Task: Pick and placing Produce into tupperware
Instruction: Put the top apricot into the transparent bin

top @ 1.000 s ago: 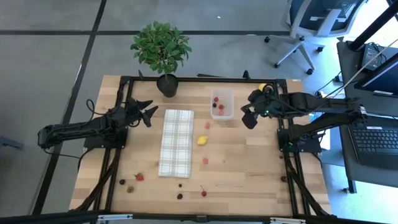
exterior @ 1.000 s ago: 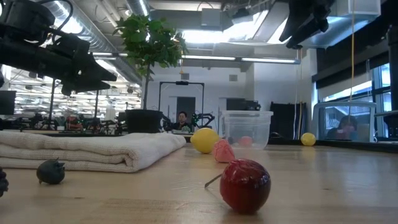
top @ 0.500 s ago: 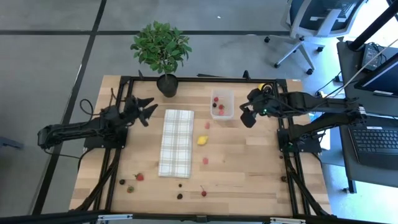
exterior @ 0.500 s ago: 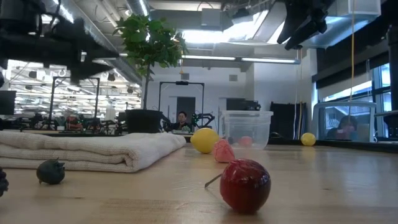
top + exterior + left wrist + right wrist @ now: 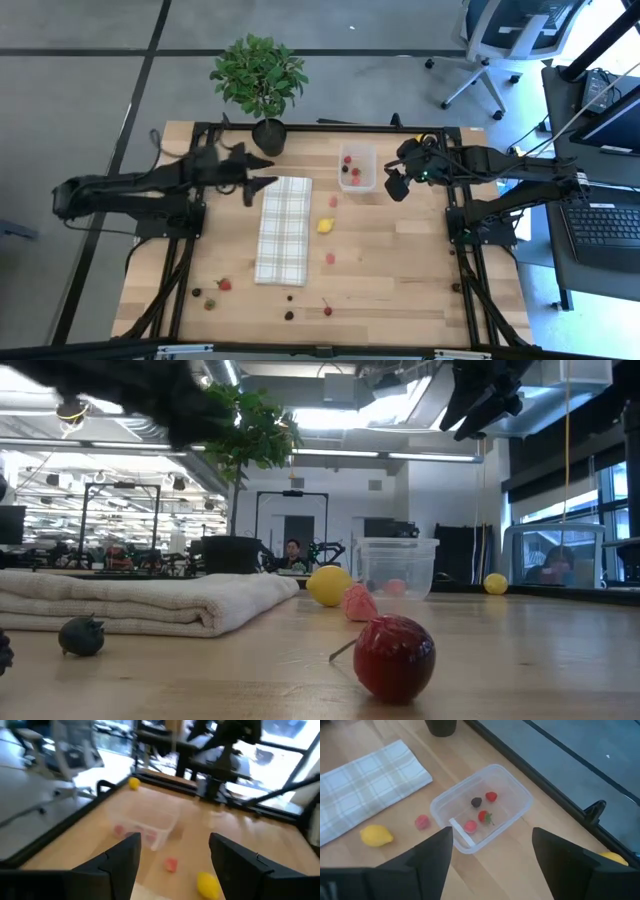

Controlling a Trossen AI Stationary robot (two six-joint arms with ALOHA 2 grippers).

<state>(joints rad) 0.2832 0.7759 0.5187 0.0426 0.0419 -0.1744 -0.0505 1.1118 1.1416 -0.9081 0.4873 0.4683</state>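
The tupperware (image 5: 357,167) sits on the bench (image 5: 400,270) beside the far end of the checked cloth (image 5: 283,228), and it already holds four small pieces, three red or pink and one dark. Taking that container as the landmark: the right tool (image 5: 396,181) hangs just beside it on the right-arm side, raised above the bench, its fingers (image 5: 434,854) spread and holding nothing. The left tool (image 5: 262,170) hovers on the opposite side, over the far corner of the cloth, also spread and empty.

Loose produce nearest the container is a pink piece (image 5: 333,201) just in front of it, toward the near edge of the bench, and a yellow lemon-like piece (image 5: 324,226) a little farther the same way, beside the cloth. More pieces lie well apart from the container along the near edge.

The relation that matters: the pink piece lies between the two tools. In my judgement the right tool is somewhat nearer and needs only to drop and shift slightly toward the cloth to reach it. The lemon's long axis runs roughly across the bench, toward the cloth, so a grip across its short width looks easier.
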